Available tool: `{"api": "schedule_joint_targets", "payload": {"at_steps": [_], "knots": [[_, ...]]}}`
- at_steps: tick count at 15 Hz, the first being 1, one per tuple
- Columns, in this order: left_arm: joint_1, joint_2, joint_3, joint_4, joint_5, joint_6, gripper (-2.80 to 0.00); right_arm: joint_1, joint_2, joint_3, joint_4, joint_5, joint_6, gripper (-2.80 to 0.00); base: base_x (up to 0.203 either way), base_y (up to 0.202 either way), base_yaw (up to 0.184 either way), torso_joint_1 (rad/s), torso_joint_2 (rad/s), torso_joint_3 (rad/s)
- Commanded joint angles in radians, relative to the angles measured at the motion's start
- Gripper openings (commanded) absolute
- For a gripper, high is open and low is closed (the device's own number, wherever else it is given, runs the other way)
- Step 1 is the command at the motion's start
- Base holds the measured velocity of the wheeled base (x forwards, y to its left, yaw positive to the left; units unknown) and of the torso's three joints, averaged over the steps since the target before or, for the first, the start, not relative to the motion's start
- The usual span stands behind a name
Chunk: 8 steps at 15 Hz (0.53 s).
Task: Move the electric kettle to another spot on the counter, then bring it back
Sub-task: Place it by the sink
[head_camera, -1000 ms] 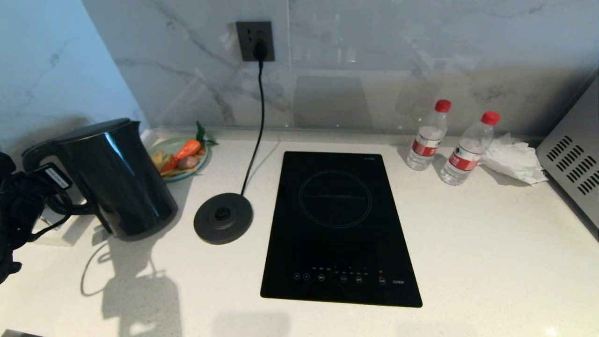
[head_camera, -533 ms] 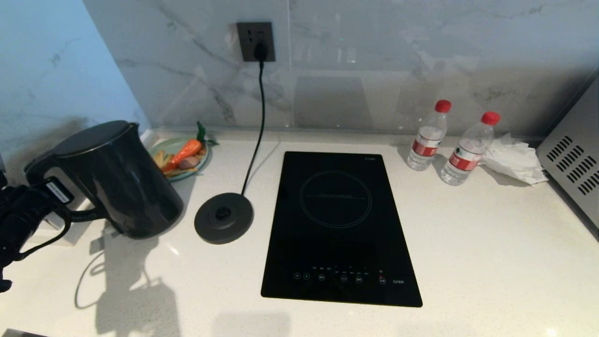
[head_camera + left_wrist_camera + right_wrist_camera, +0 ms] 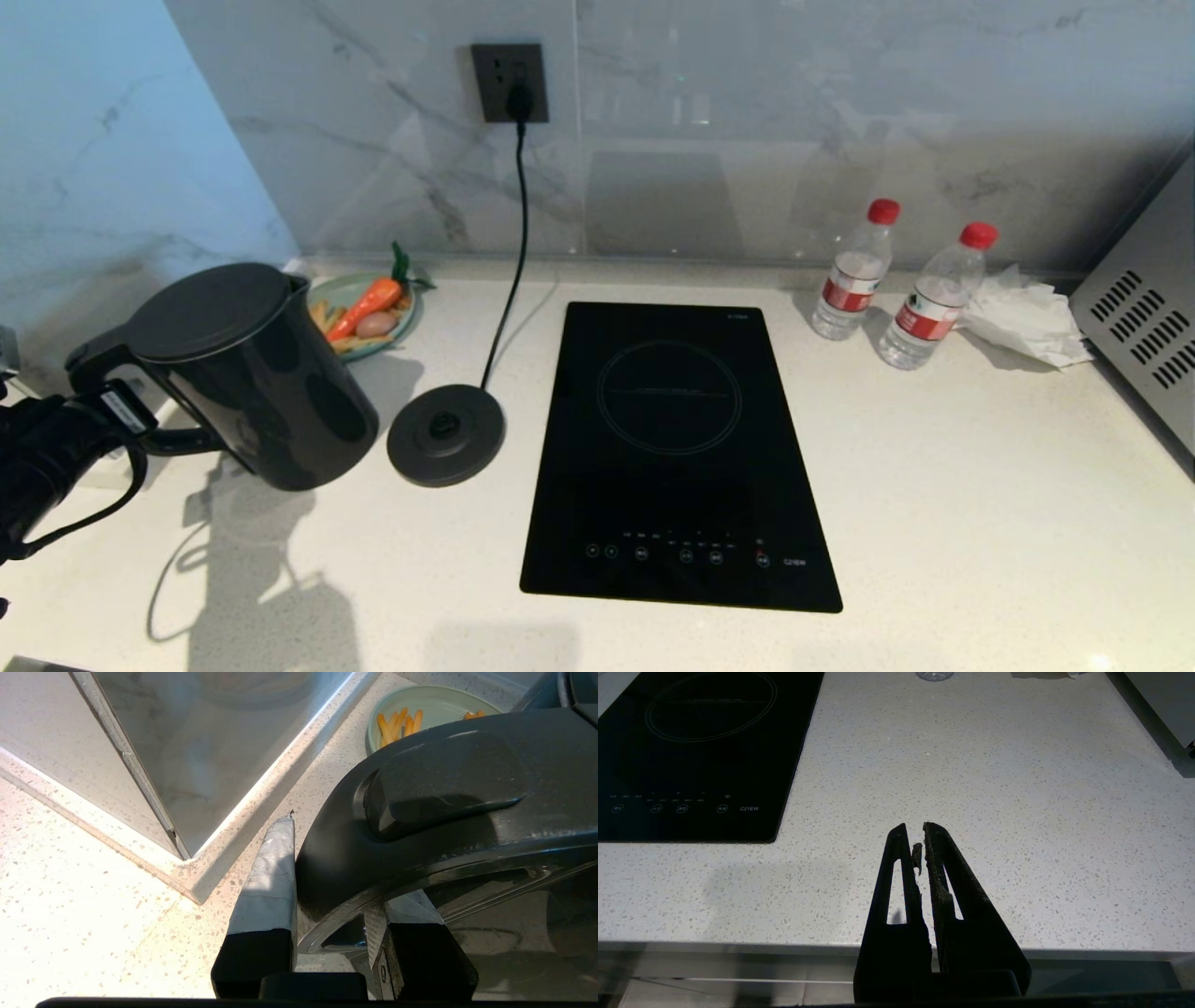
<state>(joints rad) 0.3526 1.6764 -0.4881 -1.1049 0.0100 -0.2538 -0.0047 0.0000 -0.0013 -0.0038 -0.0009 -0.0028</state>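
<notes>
Outward leg judged just ending: left gripper (image 3: 334, 914) fingers clenched on kettle (image 3: 252, 373) handle, kettle upright near counter (image 3: 934, 485) left edge, just beside base disc (image 3: 446, 435). Next: open left gripper, let go of handle.

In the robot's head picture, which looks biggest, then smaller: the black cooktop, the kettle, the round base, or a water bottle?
1. Black cooktop
2. Kettle, though it is nearer the camera
3. Round base
4. Water bottle
</notes>
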Motion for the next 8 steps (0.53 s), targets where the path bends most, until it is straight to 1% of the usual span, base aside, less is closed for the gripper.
{"api": "schedule_joint_targets", "payload": {"at_steps": [1,6,7,8], "knots": [[0.000,-0.001,0.002,-0.006,0.001,0.001,-2.80,0.000,0.000,0.000,-0.001,0.001,0.000,-2.80,0.000,0.000,0.000,0.000,0.00,0.000],[-0.003,-0.001,0.002,-0.006,0.004,0.001,-2.80,0.000,0.000,0.000,-0.001,0.001,0.000,-2.80,0.000,0.000,0.000,0.000,0.00,0.000],[-0.003,-0.002,0.003,-0.006,0.004,0.001,0.00,0.000,0.000,0.001,-0.001,0.000,0.000,-2.80,0.000,0.000,0.000,0.000,0.00,0.000],[-0.003,-0.006,0.002,-0.006,0.004,0.002,0.00,0.000,0.000,0.001,-0.001,0.001,0.000,-2.80,0.000,0.000,0.000,0.000,0.00,0.000]]}}
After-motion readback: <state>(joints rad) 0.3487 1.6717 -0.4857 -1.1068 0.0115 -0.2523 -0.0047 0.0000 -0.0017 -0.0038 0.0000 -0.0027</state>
